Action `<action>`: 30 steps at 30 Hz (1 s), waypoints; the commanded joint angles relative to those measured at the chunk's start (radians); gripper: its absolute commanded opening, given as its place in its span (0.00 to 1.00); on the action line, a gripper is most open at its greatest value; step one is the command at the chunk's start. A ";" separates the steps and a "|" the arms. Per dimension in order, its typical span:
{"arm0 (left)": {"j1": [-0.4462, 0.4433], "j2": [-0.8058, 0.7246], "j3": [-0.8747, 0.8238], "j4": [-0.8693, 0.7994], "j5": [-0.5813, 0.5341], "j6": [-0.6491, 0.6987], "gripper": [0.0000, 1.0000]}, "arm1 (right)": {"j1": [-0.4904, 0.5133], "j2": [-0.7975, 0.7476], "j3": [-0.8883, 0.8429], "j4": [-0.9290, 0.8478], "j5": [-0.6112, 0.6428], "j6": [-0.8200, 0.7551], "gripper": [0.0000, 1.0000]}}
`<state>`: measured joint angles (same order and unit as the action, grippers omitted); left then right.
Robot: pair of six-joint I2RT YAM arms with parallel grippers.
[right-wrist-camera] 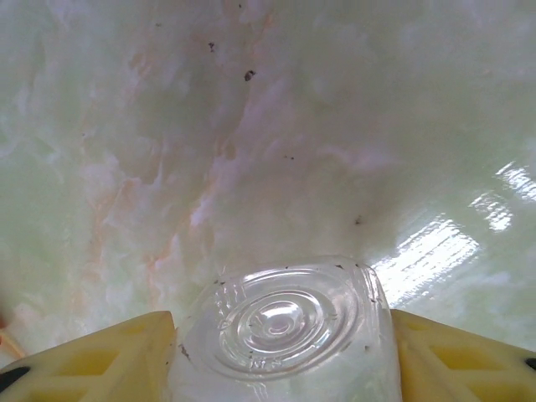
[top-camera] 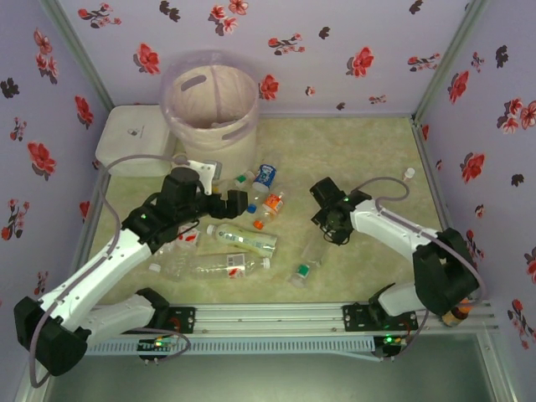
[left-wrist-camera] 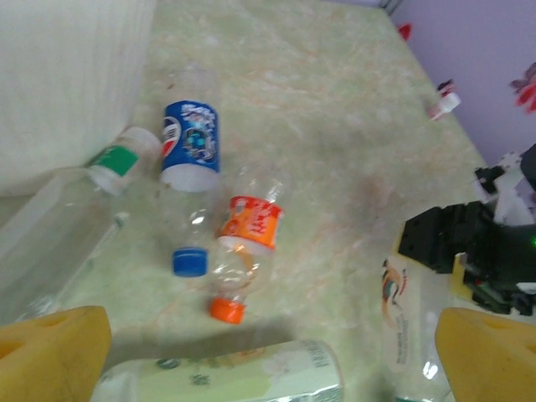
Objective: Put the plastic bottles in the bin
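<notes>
I had the right gripper (right-wrist-camera: 280,347) closing on the clear bottle (top-camera: 308,258), lower centre of the top view, long axis running down-left from the fingers. The bin (top-camera: 219,141) sat upper left, nearer the left gripper (top-camera: 224,203), which was spread wide.

Lavender walls (top-camera: 335,33) printed with red and dark flowers close in three sides — grey metal posts (top-camera: 78,59) stand in the rear corners. The counter (top-camera: 368,151) is pale green, marble-patterned and glossy, with an aluminium rail (top-camera: 276,316) along its near edge.
</notes>
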<state>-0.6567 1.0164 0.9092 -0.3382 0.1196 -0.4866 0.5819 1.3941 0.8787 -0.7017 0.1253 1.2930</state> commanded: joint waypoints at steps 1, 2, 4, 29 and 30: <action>-0.006 0.021 -0.024 0.193 0.138 -0.092 1.00 | -0.024 -0.085 0.070 -0.048 0.047 -0.090 0.52; -0.006 0.029 -0.031 0.234 0.174 -0.108 1.00 | -0.035 -0.102 0.084 -0.013 0.026 -0.150 0.51; -0.007 0.053 -0.036 0.297 0.231 -0.131 1.00 | -0.059 -0.124 0.110 0.074 -0.063 -0.284 0.47; -0.244 0.319 0.091 0.317 -0.092 -0.095 1.00 | -0.055 -0.133 0.157 0.631 -0.603 -0.367 0.14; -0.245 0.323 0.087 0.328 -0.088 -0.100 1.00 | -0.053 -0.137 0.150 0.643 -0.601 -0.359 0.13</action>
<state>-0.8932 1.3277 0.9684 -0.0341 0.0685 -0.5953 0.5201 1.2942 1.0443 -0.1383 -0.4461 0.9009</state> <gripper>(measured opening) 0.997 0.558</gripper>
